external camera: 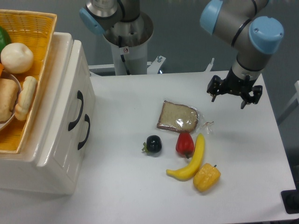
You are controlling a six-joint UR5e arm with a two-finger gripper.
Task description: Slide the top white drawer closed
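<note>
The top white drawer (70,107) at nine o'clock looks flush. The hand (234,96) hangs open and empty at two o'clock, well apart from it.

No legible text, brand or number is seen. A small red-and-white sticker (124,50) is noted on the white robot pedestal (128,46); its marking cannot be read.

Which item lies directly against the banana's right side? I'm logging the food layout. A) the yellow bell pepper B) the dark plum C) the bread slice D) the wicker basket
A: the yellow bell pepper sits touching the lower right of the banana, below the red pepper.
</note>
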